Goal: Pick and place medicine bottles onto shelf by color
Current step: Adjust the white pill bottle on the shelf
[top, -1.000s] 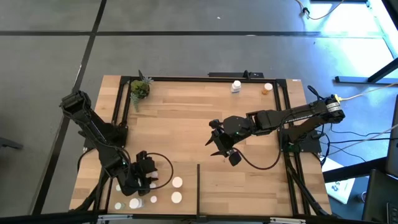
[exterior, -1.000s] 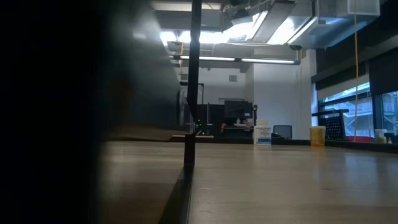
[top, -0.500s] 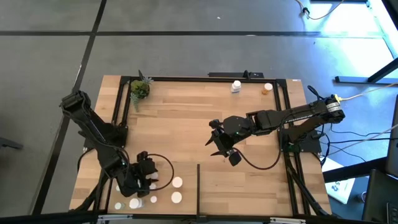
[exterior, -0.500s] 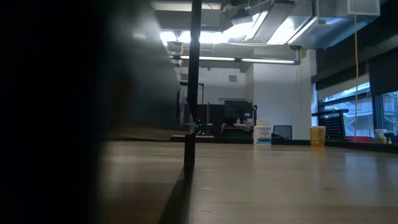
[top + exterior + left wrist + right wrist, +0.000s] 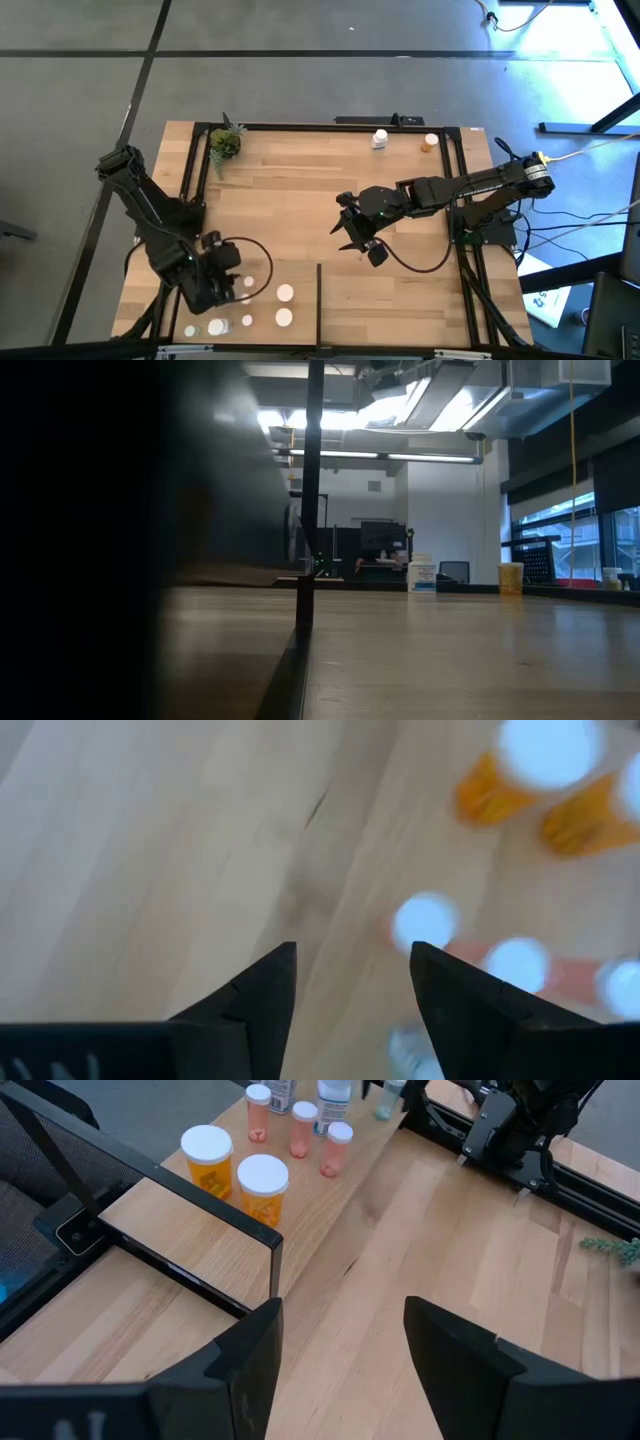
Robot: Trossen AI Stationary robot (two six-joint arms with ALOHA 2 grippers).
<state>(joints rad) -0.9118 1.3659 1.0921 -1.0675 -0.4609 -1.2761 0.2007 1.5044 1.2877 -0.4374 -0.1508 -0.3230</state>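
Bottles (image 5: 284,293) stood clustered at the near-left corner of the shelf (image 5: 300,200), just left of the short black divider strip (image 5: 319,290). Seen from overhead they appeared as small white caps. From the right wrist they resolved into two orange bottles (image 5: 263,1188) with broad white caps nearest the divider strip, and several slimmer, paler ones (image 5: 305,1128) farther from it.

Beside that cluster, on the side away from the divider strip, the left gripper (image 5: 222,262) hung over the wood with its cable looping around toward the bottles. Its wrist view showed the two dark fingers (image 5: 258,992) parted, with bare planks in the gap and nothing between them. Blurred white caps and two orange bottle bodies (image 5: 487,795) lay ahead of the fingers, apart from them.

Far from the divider strip, along the back rail, one white bottle (image 5: 379,139) and one orange bottle (image 5: 430,142) stood near each other; in the low view they showed as a white-labelled bottle (image 5: 421,575) and an orange one (image 5: 510,576). A small green potted plant (image 5: 225,143) sat at the back-left corner.

The right gripper (image 5: 353,232) hovered over open wood beyond the far end of the divider strip. Its fingers (image 5: 250,1355) stood spread, holding nothing, pointed toward the strip and the bottle cluster past it.
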